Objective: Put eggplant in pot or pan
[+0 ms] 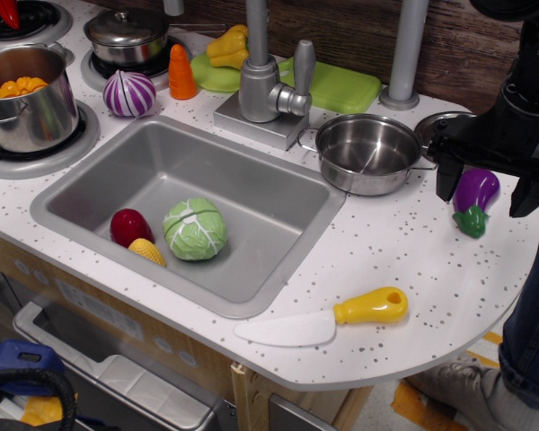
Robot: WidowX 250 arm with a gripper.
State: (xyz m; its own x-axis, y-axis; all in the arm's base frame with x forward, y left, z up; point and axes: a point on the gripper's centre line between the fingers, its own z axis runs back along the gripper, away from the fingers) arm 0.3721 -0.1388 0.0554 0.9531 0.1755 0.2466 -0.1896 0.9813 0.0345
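Observation:
The purple eggplant (474,199) with a green stem cap lies on the white counter at the right. My black gripper (490,190) hangs over it, open, with one finger on each side of it. I cannot tell if the fingers touch it. The shallow steel pan (368,153) stands just left of the gripper, next to the sink, and is empty.
The grey sink (153,166) holds a cabbage (195,228), a red piece and a corn cob. A toy knife (328,321) lies near the front edge. A faucet (268,85), striped onion (128,92), carrot, lidded pot (128,36) and tall pot (29,99) stand at the back left.

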